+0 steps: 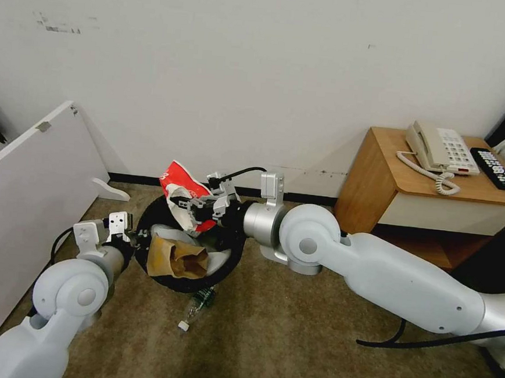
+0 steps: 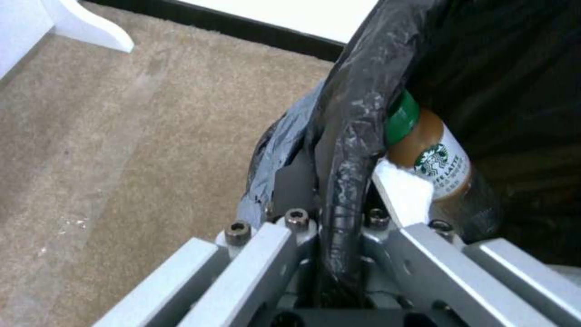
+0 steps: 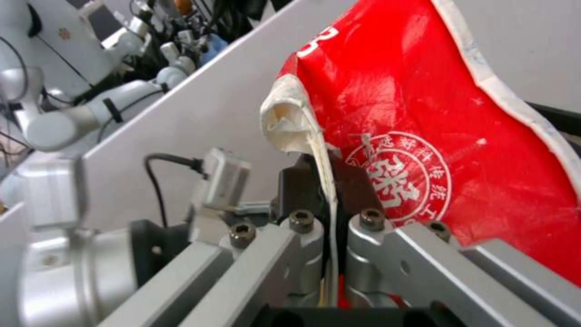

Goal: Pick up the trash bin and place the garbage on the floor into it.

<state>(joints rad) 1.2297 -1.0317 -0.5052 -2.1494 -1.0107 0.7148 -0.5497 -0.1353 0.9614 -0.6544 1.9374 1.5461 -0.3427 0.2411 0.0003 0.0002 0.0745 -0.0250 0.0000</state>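
The right gripper [image 1: 195, 206] is clenched on the edge of a red-and-white wrapper [image 1: 183, 198]; in the right wrist view its fingers [image 3: 315, 190] pinch the white folded hem of that wrapper [image 3: 424, 113], which stands up from the jaws like a flag. This gripper hangs right over the open mouth of the trash bin [image 1: 166, 281], so the wrapper lies above the opening rather than beside it. The relation that matters, as I judge it, is just this vertical one: the wrapper sits over the black-lined hollow, and letting go should drop it in, though its broad sheet leans toward the far rim and could catch there.

The left gripper [image 1: 125, 232] is clamped on the near-left rim of the bin, its fingers [image 2: 290, 181] closed over the crinkled black bag [image 2: 351, 136] folded across that rim. It holds the bin tilted toward the right arm. Inside the bin a brown paper bag [image 1: 177, 257] and a coffee bottle [image 2: 435, 168] with a green cap already lie.

On the floor [image 1: 287, 343], just outside the bin's near rim, lies a small clear bottle [image 1: 198, 307] with a green label, its long axis running from the bin toward the robot. It lies between the two arms, somewhat nearer the left, which is busy holding the bin.
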